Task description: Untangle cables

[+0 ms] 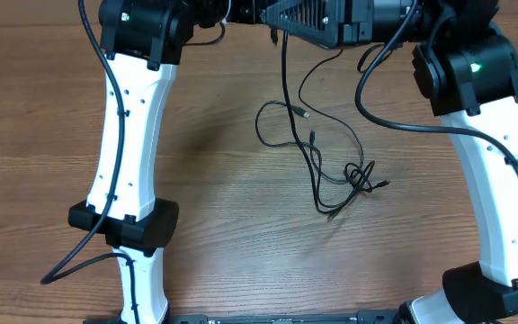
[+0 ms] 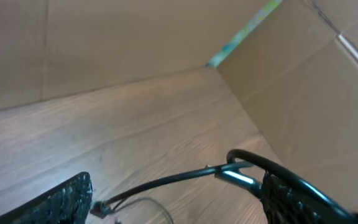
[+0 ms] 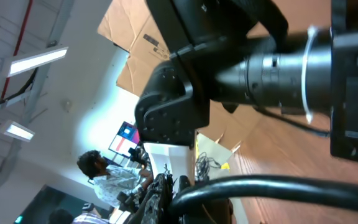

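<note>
Several thin black cables (image 1: pixel 358 175) lie on the wooden table, knotted together right of centre, with loops running up and to the left. One strand (image 1: pixel 284 72) rises from the table to the top edge, where both grippers meet. My right gripper (image 1: pixel 277 34) is shut there, and a cable leaves its closed fingers (image 3: pixel 188 196). In the left wrist view my left gripper (image 2: pixel 176 202) stands wide open. The lifted strand, with its silvery-blue plug tip (image 2: pixel 238 177), crosses the gap between the fingers without being pinched.
The white left arm (image 1: pixel 133 135) and the white right arm (image 1: pixel 497 180) stand along the two sides of the table. Cardboard walls (image 2: pixel 303 81) close off the far corner. A person (image 3: pixel 101 171) sits in the background beyond the table.
</note>
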Robot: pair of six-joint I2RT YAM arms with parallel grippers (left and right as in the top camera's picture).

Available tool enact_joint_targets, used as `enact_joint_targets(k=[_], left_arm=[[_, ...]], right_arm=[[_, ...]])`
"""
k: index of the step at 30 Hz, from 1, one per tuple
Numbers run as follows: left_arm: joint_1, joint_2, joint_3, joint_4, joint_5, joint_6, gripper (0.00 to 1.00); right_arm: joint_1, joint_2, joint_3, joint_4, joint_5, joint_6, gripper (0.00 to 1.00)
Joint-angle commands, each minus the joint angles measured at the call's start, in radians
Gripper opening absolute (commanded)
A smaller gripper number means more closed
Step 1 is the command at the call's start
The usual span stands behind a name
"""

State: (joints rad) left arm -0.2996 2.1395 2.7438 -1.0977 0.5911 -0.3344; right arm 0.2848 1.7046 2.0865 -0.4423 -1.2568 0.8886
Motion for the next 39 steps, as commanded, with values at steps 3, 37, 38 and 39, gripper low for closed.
enact_joint_targets(k=[3, 37, 38, 39], left_arm=[[-0.002, 0.0, 0.007, 0.065, 0.082, -0.04, 0.9], [0.003, 0.0, 0.007, -0.035, 0.192, 0.021, 0.87], [-0.001, 0.0, 0.007, -0.035, 0.191, 0.022, 0.88], [-0.003, 0.0, 0.007, -0.036, 0.191, 0.024, 0.88]], right_arm=[[0.01, -0.009, 0.006, 0.003, -0.013, -0.034, 0.04], [-0.136, -0.008, 0.007, 0.081, 0.034, 0.078, 0.04], [-0.136, -0.008, 0.007, 0.094, 0.033, 0.09, 0.04], [-0.136, -0.008, 0.007, 0.11, 0.033, 0.106, 0.04]])
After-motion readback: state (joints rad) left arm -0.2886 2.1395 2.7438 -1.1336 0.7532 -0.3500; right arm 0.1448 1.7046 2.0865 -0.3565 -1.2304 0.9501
